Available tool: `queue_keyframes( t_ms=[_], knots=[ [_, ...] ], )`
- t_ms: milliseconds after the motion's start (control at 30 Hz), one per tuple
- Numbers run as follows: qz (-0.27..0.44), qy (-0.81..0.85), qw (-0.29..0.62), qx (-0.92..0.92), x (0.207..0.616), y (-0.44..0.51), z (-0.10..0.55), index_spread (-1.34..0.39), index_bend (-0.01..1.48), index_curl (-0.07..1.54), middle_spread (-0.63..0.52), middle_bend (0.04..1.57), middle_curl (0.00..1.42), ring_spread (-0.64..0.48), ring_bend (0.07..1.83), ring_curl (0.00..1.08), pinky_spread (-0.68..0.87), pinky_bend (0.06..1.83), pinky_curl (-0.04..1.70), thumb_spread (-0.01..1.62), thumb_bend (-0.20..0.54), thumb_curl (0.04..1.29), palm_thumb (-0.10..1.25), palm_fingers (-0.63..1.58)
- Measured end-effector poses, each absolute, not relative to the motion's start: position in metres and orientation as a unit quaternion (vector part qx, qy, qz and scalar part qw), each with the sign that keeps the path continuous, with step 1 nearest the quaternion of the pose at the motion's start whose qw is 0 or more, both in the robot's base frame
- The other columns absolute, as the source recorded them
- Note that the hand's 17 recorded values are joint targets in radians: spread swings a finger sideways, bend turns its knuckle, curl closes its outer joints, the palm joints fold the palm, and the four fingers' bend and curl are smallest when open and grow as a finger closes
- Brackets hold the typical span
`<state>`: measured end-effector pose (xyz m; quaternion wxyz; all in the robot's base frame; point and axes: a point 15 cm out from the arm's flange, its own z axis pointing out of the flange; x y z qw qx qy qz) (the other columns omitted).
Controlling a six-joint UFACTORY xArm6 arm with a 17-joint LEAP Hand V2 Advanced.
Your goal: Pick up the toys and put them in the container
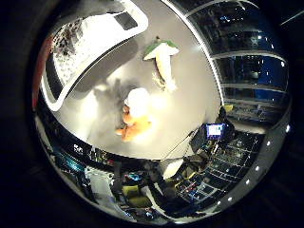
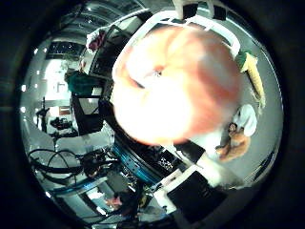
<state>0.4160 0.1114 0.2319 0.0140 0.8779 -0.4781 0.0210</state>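
Close against the palm, a pink plush toy (image 2: 176, 83) sits clasped by the hand's fingers (image 2: 190, 9); orange toy (image 1: 134, 124) and corn toy (image 1: 163, 59) lie far off on the table (image 1: 190, 104).

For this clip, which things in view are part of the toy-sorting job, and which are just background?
Part of the job:
- pink and white round toy, close against the palm
- orange and white plush toy on the table
- green and cream plush toy on the table
- white container

Background:
- grey table
- small lit screen beyond the table edge
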Motion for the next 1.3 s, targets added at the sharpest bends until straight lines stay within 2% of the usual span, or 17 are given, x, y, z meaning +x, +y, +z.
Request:
queue_keyframes(
  t_ms=[133, 400, 567, 733, 1067, 1300],
  knots=[
    [0.024, -0.483, 0.013, 0.875, 0.420, 0.095, 0.235, -0.49, 0.14, 0.30, 0.01, 0.19, 0.38, 0.13, 0.46, 0.28, 0.40, 0.88, 0.07, 0.93, -0.032, 0.29, 0.72, -0.04],
    [0.026, -0.507, 0.026, 0.861, 0.420, 0.019, 0.246, -0.44, 0.14, 0.24, 0.03, 0.21, 0.36, 0.15, 0.41, 0.26, 0.41, 0.75, 0.13, 0.92, -0.028, 0.30, 0.71, -0.01],
    [0.033, -0.527, 0.076, 0.846, 0.402, -0.062, 0.240, -0.42, 0.15, 0.24, 0.04, 0.21, 0.35, 0.15, 0.38, 0.25, 0.40, 0.68, 0.16, 0.92, -0.028, 0.31, 0.70, -0.02],
    [0.016, -0.541, 0.125, 0.832, 0.362, -0.117, 0.212, -0.40, 0.14, 0.23, 0.06, 0.20, 0.34, 0.17, 0.34, 0.25, 0.39, 0.63, 0.19, 0.92, -0.033, 0.31, 0.67, -0.02],
    [-0.031, -0.571, 0.130, 0.810, 0.298, -0.140, 0.129, -0.30, 0.15, 0.24, 0.09, 0.20, 0.34, 0.18, 0.33, 0.25, 0.41, 0.57, 0.24, 0.91, -0.031, 0.30, 0.58, 0.00],
    [-0.027, -0.558, 0.118, 0.821, 0.310, -0.130, 0.104, -0.33, 0.15, 0.23, 0.09, 0.21, 0.34, 0.18, 0.33, 0.26, 0.41, 0.57, 0.26, 0.91, -0.026, 0.31, 0.62, 0.00]
  ],
)
